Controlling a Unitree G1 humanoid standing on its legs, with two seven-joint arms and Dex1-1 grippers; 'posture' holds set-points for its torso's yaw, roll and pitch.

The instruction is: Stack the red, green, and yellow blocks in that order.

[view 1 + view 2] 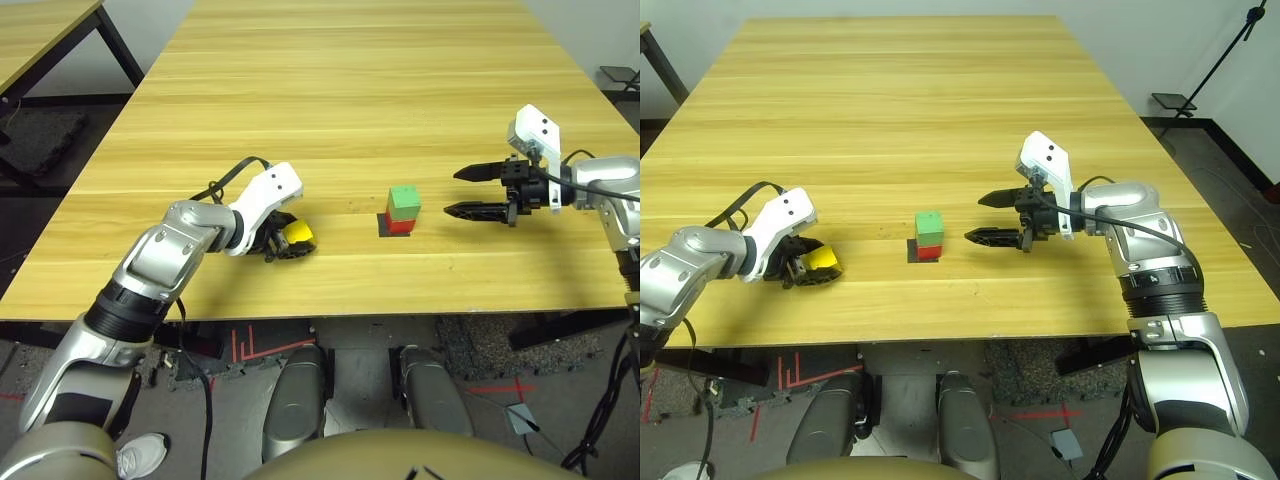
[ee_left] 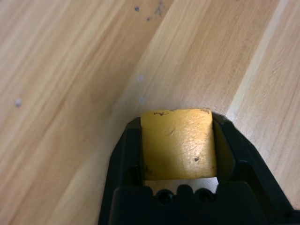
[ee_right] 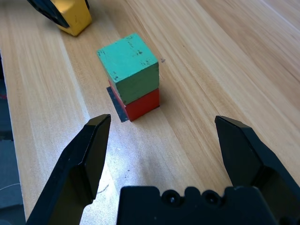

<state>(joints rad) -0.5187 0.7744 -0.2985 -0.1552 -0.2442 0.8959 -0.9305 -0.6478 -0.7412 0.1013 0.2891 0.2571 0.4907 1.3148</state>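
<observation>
Left wrist view: I have the yellow block!

My left jaws (image 2: 179, 154) are closed on the yellow block (image 2: 179, 144), one black finger touching each side of it. My right jaws (image 3: 164, 154) are wide open and hold nothing. They are at the right side of the little stack, near it but not touching. In the stack, the green block (image 3: 133, 65) sits on top of the red block (image 3: 143, 104). The red block sits on a flat black patch (image 1: 383, 226) on the wooden worktop (image 1: 340, 120).

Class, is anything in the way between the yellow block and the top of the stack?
Nothing visible: only bare table lies between the yellow block and the green block.
</observation>
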